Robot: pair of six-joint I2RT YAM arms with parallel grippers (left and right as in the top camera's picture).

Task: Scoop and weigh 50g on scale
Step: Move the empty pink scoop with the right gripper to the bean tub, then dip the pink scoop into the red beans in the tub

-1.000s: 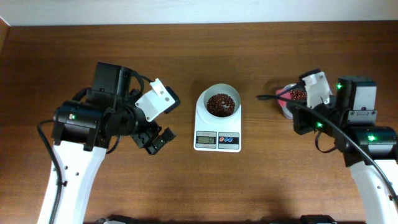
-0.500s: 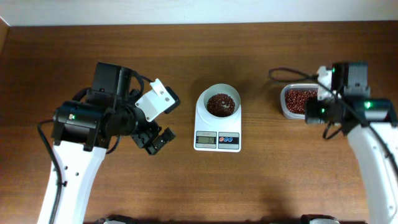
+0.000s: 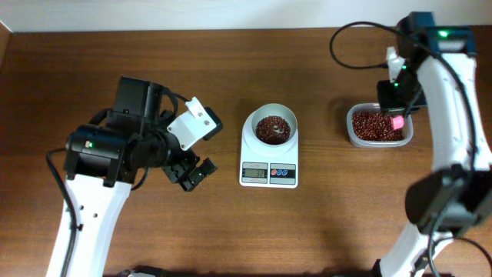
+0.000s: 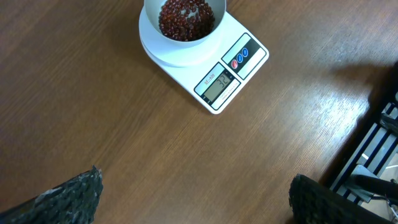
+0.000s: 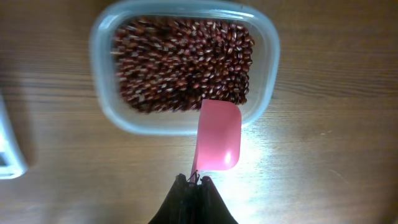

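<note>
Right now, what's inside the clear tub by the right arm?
Red-brown beans fill the clear tub, hiding its floor. The pink scoop overlaps the tub's near rim; no beans show on it.

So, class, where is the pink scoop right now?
In the overhead view the pink scoop is to the right of the scale, held by the right tool at the edge of the clear tub.

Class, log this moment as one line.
left gripper open | right gripper shut on scoop, at tub rim | beans in scale
</note>
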